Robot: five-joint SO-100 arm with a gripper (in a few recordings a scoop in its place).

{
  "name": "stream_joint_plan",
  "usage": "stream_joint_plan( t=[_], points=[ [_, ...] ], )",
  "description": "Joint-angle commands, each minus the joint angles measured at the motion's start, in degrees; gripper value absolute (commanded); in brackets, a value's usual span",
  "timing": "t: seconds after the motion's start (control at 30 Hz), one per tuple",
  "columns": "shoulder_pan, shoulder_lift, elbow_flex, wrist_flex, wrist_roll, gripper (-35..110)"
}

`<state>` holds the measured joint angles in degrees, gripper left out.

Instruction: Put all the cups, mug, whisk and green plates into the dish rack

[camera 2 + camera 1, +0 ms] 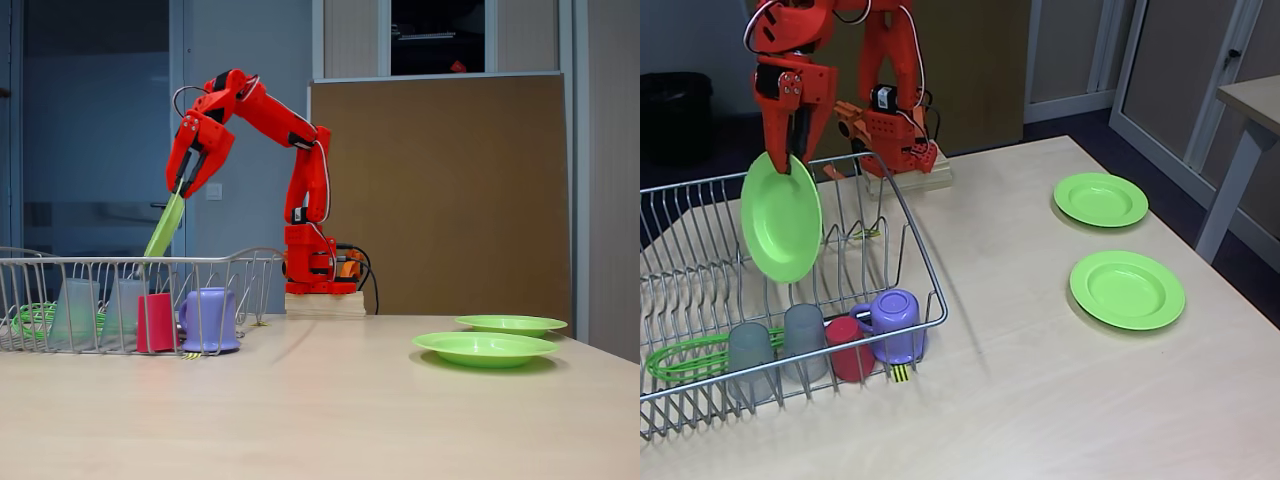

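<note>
Holding a round, smooth lime-green plate (782,217) by its top rim, my orange gripper (783,160) has its two fingers clamped on the plate. I see the plate hang on edge and tilted over the shiny silver wire dish rack (923,262), its lower part down between the thin prongs. Inside the rack, along the front, sit two see-through grey cups (750,350) upside down, a short red cup (850,346) and a lilac plastic mug (893,324) with a loop handle, also upside down. I see the whisk (685,358) with bright green wires lying flat at the left end. Two more green plates (1127,289) lie flat on the pale wooden table (1040,400), well apart from the rack.
</note>
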<state>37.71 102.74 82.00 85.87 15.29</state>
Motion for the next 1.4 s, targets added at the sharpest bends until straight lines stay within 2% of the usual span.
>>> stream_joint_plan(
  t=[0.0, 0.47, 1.0, 1.13, 1.23, 1.37],
  points=[
    [1.6, 3.3, 1.8, -0.9, 0.3, 0],
    [7.7, 1.6, 8.3, -6.2, -4.2, 0],
    [15.9, -9.0, 6.5, -10.1, -12.8, 0],
    [15.8, -9.6, 8.6, -12.0, -14.8, 0],
    [14.5, -10.3, 10.0, -13.7, -20.7, 0],
    [11.9, -11.1, 10.7, -13.2, -22.8, 8]
  ],
)
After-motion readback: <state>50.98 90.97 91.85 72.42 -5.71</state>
